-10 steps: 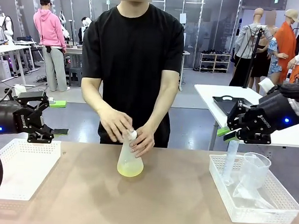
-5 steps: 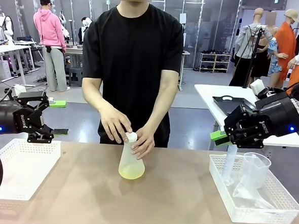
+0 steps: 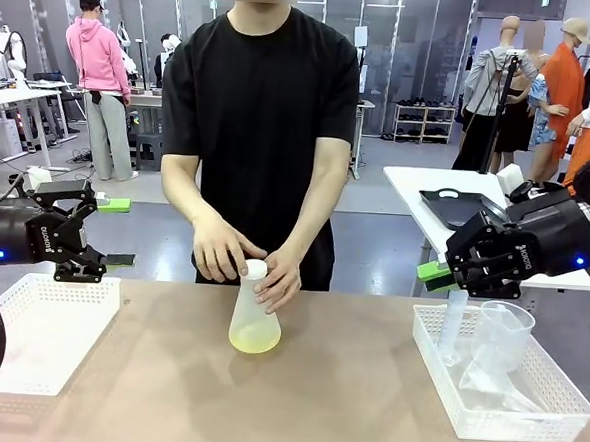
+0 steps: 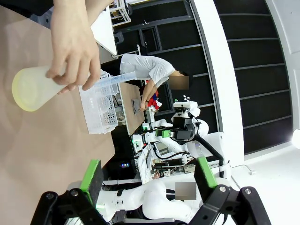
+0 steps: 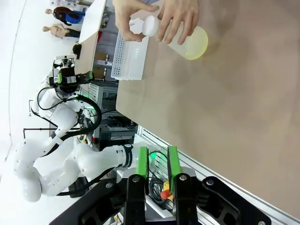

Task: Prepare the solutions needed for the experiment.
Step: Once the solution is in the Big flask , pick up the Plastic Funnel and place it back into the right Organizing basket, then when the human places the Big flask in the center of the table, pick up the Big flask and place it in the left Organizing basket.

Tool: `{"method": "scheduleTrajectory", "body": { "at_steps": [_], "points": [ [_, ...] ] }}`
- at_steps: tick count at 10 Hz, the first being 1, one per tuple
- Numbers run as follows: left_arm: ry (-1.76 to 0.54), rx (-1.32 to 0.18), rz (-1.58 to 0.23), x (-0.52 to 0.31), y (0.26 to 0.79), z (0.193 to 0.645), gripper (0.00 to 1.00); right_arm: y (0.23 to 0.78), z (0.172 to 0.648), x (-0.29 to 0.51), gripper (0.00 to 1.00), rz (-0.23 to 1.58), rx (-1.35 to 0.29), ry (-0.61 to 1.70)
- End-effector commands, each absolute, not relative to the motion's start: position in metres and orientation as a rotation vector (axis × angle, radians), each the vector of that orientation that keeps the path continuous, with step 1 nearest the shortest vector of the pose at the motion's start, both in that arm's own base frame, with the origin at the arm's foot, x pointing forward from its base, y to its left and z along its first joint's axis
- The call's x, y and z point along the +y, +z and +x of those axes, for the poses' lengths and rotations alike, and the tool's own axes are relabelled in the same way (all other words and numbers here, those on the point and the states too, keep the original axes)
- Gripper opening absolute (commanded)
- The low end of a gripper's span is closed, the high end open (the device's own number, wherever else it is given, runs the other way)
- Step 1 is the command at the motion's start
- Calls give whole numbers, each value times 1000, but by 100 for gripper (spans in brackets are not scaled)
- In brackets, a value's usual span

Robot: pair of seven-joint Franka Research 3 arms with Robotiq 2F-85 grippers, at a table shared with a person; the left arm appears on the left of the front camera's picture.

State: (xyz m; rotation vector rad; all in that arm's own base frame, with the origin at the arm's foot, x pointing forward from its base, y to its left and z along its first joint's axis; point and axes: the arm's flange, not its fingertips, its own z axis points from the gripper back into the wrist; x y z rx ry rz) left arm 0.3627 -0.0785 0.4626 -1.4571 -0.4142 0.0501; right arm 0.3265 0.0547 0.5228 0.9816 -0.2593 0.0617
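At the table's middle a person holds a see-through conical flask point(image 3: 254, 317) with both hands, one hand over its white cap point(image 3: 255, 269). The solutions point(image 3: 255, 342) form a shallow pale yellow-green layer in its base; they also show in the left wrist view point(image 4: 21, 91) and the right wrist view point(image 5: 194, 44). My left gripper point(image 3: 117, 232) hangs open above the left tray, its jaws wide and empty point(image 4: 149, 176). My right gripper point(image 3: 434, 275) hovers over the right tray's far left corner, shut to a narrow gap with nothing seen between the pads point(image 5: 158, 161).
A white mesh tray point(image 3: 37, 336) lies at the left. Another white tray point(image 3: 483, 425) at the right holds an upright clear cylinder point(image 3: 452, 326), a beaker point(image 3: 505, 334) and clear plastic. A side table stands behind the right arm.
The person has shifted the flask slightly and moved a hand over its cap. My right gripper has drifted a little left and down. The left arm has not moved.
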Motion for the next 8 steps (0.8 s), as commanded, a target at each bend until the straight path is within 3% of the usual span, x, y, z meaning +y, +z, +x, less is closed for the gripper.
{"method": "scheduleTrajectory", "body": {
  "at_steps": [1, 8],
  "points": [
    [58, -415, -1478, -80, 464, 362, 100, 525, 327, 58, 23, 987, -271, 73],
    [58, -415, -1478, -80, 464, 362, 100, 525, 327, 58, 23, 987, -271, 73]
  ]
}}
